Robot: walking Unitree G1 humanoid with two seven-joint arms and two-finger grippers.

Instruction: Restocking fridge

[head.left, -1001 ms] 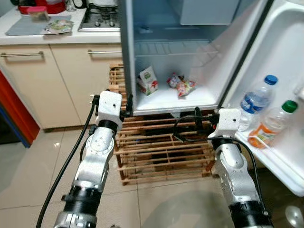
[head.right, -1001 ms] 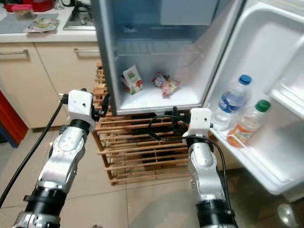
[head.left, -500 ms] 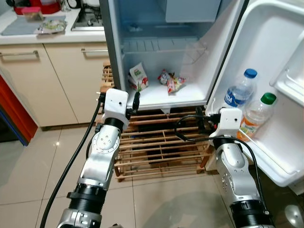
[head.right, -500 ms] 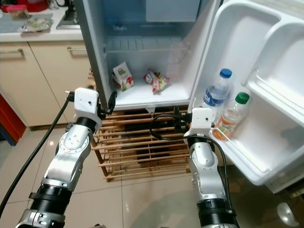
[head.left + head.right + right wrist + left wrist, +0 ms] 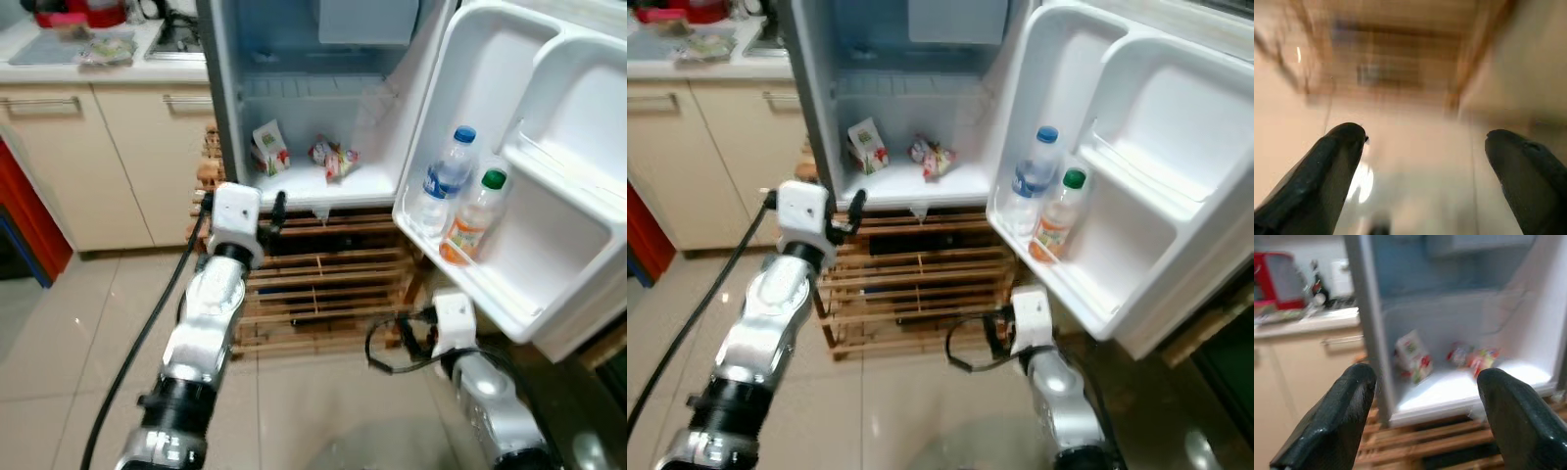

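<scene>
Here the left pincer and right pincer gape empty; the rack is blurred.

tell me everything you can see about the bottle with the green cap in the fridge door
The green-capped bottle is clear plastic with a round green screw cap, orange liquid in its lower part and a pale label around its body. It stands roughly upright, leaning slightly, in the lower shelf of the open white fridge door. Its side rests against the blue-capped water bottle beside it. Neither gripper is touching it.
</scene>
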